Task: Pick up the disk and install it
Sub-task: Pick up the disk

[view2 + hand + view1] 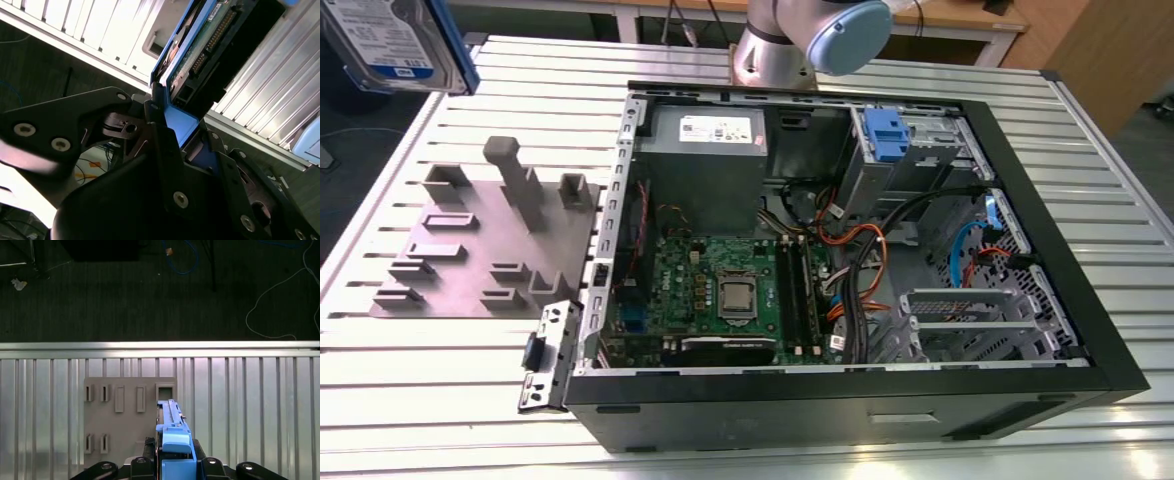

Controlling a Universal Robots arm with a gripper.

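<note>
Gripper [175,462] clamps the disk [171,415] by its blue frame, edge-on and held clear of the slatted table [250,415]. In the exterior view the disk [380,40] hangs at the frame's upper left, well apart from the open computer case [854,250] — judging by the task, its destination.
</note>
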